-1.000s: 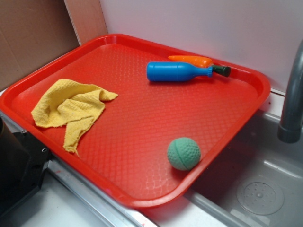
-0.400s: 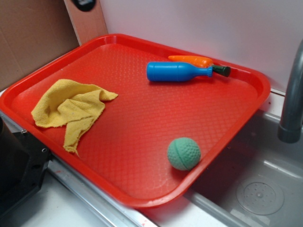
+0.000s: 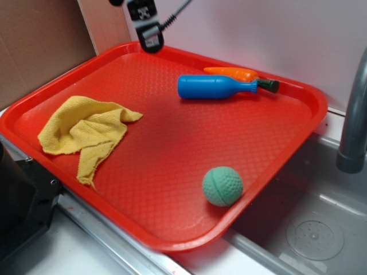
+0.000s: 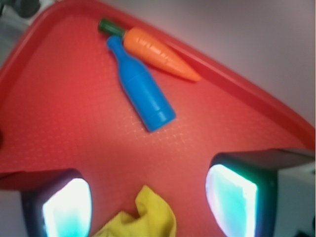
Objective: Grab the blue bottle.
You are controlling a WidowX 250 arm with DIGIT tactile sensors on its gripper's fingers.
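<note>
Blue bottle [image 3: 213, 86] lies on its side near the far rim of the red tray [image 3: 172, 172], touching the orange carrot [image 3: 232, 73] behind it. The tool [image 3: 150, 41] has just dropped into view above the tray's far-left corner, well apart from the bottle, jaws spread wide and empty: the approach is only starting. A yellow cloth [image 3: 86, 133] and green ball [image 3: 222, 185] share the tray, beside a grey sink [image 3: 321, 229].

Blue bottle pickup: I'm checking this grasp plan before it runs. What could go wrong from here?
The carrot lies right beside the blue bottle, so a finger might catch it instead. The bottle lies on its side and may roll. The open gripper is above the far-left part of the tray, to the left of the bottle.
</note>
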